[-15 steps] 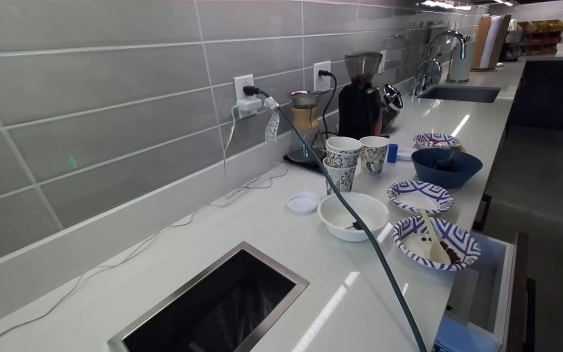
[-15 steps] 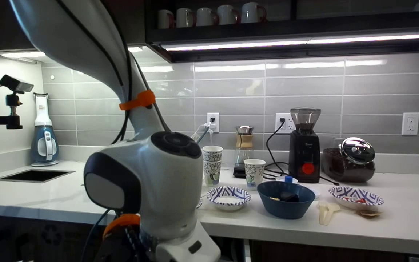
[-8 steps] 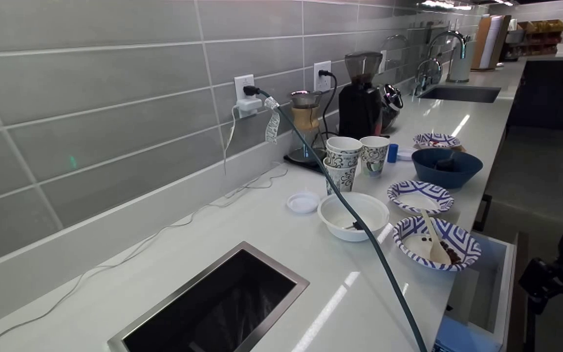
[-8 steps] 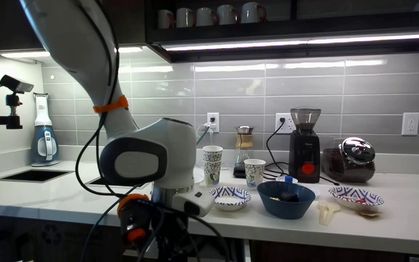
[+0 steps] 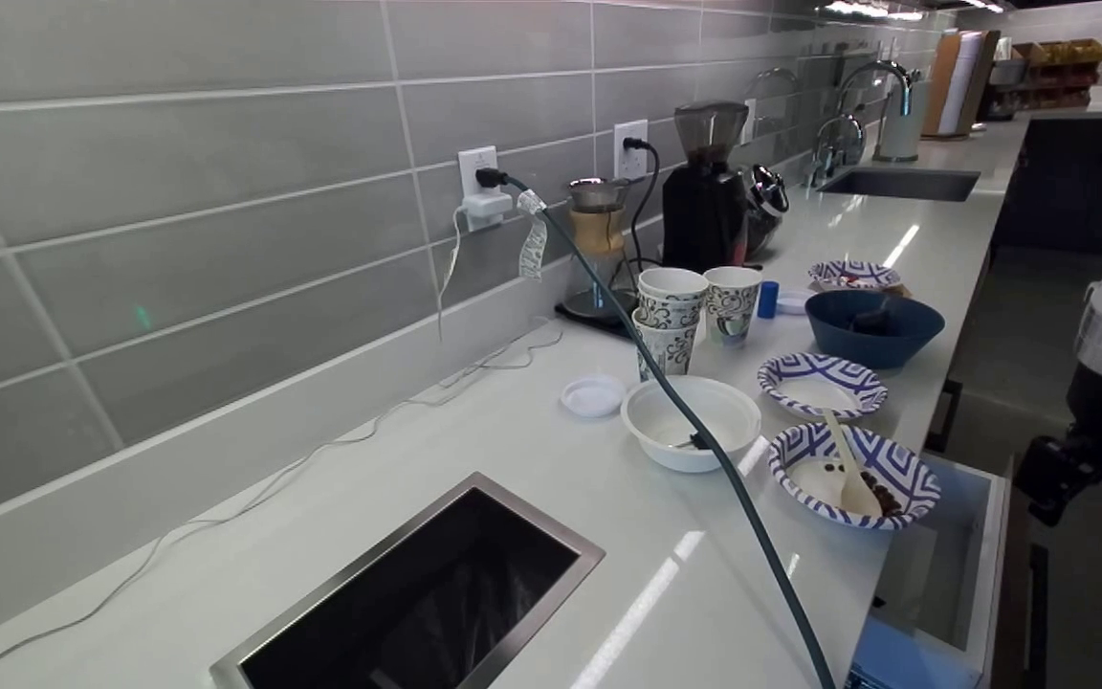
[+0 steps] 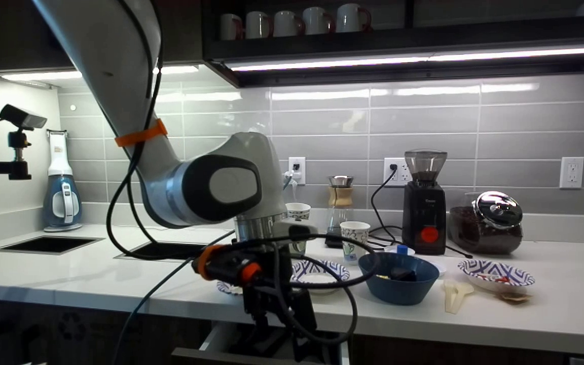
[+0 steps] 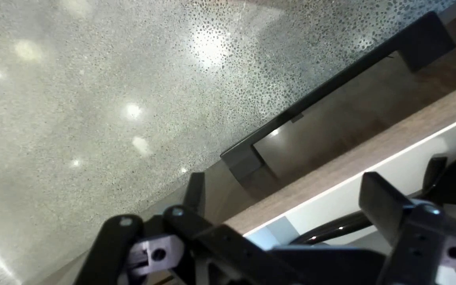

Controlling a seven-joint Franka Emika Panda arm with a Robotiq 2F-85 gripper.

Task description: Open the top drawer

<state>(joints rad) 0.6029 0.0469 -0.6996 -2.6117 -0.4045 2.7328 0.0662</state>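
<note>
At four o'clock in an exterior view, the top drawer (image 5: 989, 565) stands pulled out from under the white counter (image 5: 513, 421). In the wrist view, the gripper (image 7: 283, 178) has its fingers (image 7: 382, 206) spread wide, grasping nothing; seen from there, one lies to the outer side of the wood-grained front panel (image 7: 350, 164), one over the drawer's inside. How high they hang, I cannot tell. The black bar handle (image 7: 307, 103), on the panel's outer face, sits at one o'clock from the gripper.

To me the opening looks mostly done. For more travel, I would lower the fingers astride the panel, close squarely, and draw evenly toward eleven o'clock in the wrist view. Otherwise, lift straight up before moving sideways, minding the looped cable (image 6: 356, 312), which could snag on the drawer.
</note>
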